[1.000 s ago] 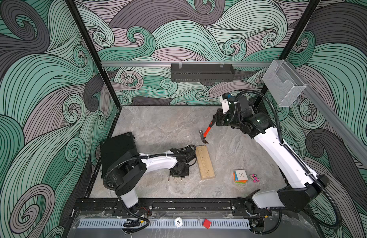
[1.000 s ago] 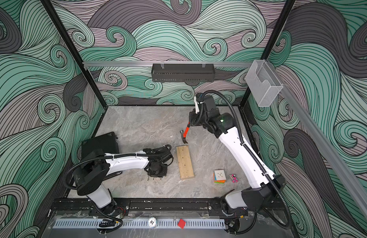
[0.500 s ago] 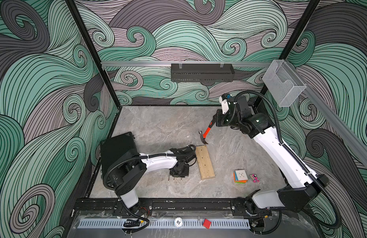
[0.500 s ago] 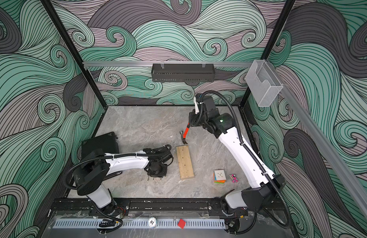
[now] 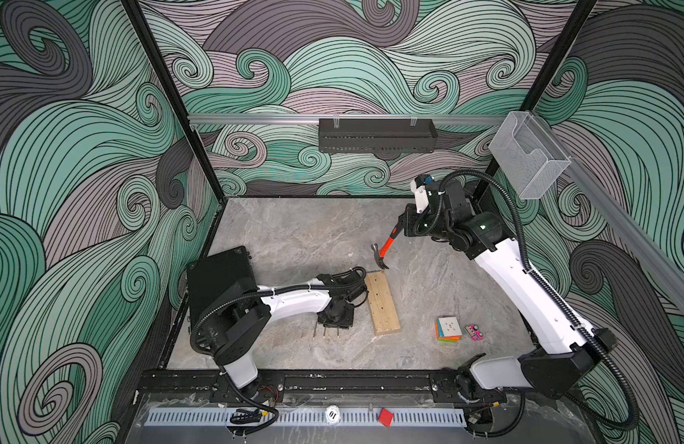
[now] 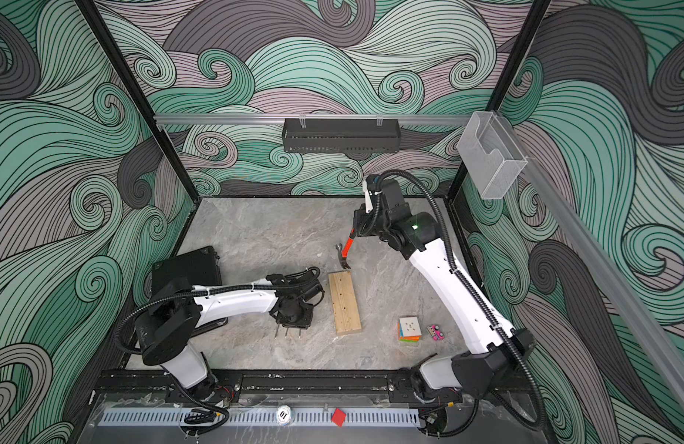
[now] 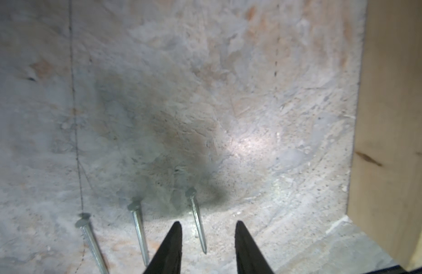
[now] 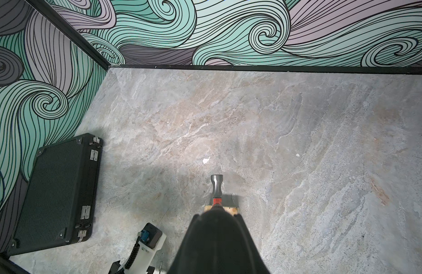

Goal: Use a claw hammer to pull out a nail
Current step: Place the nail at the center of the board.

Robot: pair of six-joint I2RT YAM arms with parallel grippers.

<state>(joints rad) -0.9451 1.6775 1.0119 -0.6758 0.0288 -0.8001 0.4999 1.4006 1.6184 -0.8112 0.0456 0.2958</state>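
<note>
The claw hammer [image 5: 379,258] [image 6: 343,257] hangs tilted in the air over the far end of a wooden block [image 5: 382,301] [image 6: 345,303]. My right gripper [image 5: 403,230] [image 8: 217,212] is shut on its red and black handle, and its grey head [image 8: 216,186] points away from the wrist camera. Three nails lie loose on the table left of the block [image 7: 395,118]. One nail [image 7: 197,223] lies between the spread fingertips of my open left gripper [image 7: 208,224] [image 5: 334,319], touching neither. The other two nails [image 7: 138,227] [image 7: 89,239] lie beside it.
A black case [image 5: 217,284] [image 8: 55,192] lies at the left wall. A colour cube [image 5: 449,328] and a small pink toy [image 5: 474,332] sit right of the block. A black shelf [image 5: 376,134] hangs on the back wall, and a clear box [image 5: 528,161] on the right rail.
The left gripper's jaws have spread apart over the nails. Both arms and the hammer stay where they were.
</note>
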